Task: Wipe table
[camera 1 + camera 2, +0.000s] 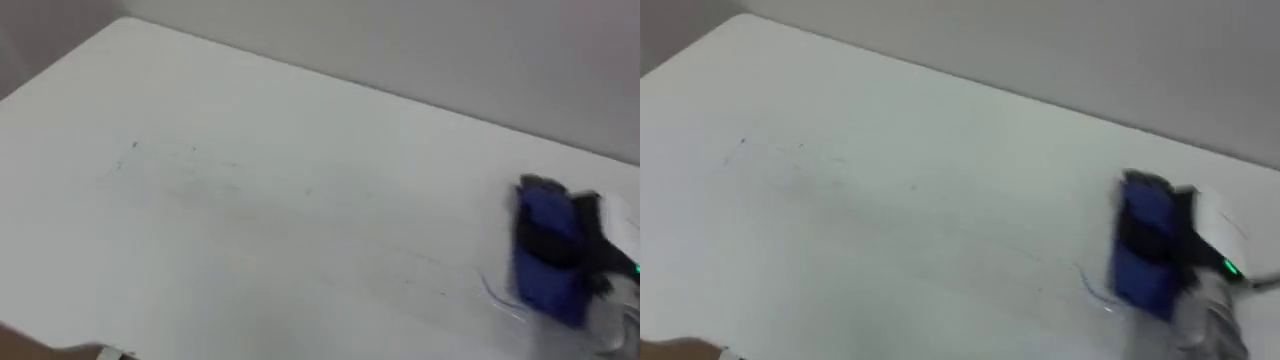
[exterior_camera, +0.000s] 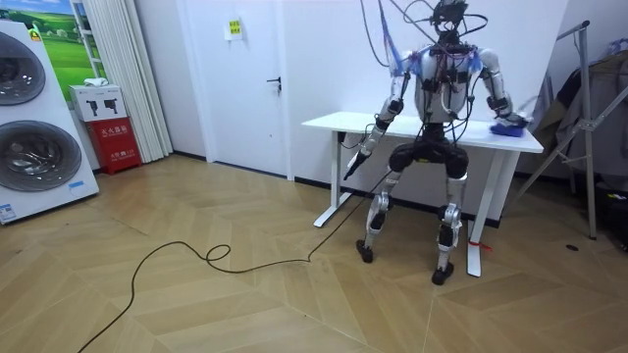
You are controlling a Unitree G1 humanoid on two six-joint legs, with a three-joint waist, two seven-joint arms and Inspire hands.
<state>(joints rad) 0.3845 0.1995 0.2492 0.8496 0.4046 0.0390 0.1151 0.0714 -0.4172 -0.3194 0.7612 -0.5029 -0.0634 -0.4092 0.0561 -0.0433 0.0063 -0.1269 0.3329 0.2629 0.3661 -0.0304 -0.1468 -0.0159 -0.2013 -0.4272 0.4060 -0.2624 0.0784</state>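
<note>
Nearest you, the white table (image 1: 250, 230) runs from the bottom edge of the left eye view up toward the top. Its top carries faint grey pen marks (image 1: 135, 147) in the left half and a thin blue line (image 1: 495, 290) at lower right. Just beside that line, at the right edge of the frame, your robot's right hand (image 1: 600, 255) sits on the tabletop with a blue wiper (image 1: 548, 255), a dark band crossing the wiper's middle. You cannot tell how the hand grips it. Beyond the table's far edge, a plain pale wall (image 1: 450, 40) fills the upper right.

In the room view, a herringbone wood floor (image 2: 196, 304) lies across the foreground. Your robot stands on it at centre right with its back to the camera. It faces the table, knees bent, feet planted apart by the table's legs. Its right arm reaches out over the table end at the room view's right, where the blue wiper rests on the top. Its left hand (image 2: 363, 147) hangs below the table edge at the room view's left, its state too small to tell.

Farther back on the left stand two stacked washing machines (image 2: 29, 147), a red box (image 2: 110, 142) and a pale curtain (image 2: 118, 69). A white door (image 2: 260, 78) is set in the back wall to the left of the table. A metal stand (image 2: 589, 127) leans at the far right.
</note>
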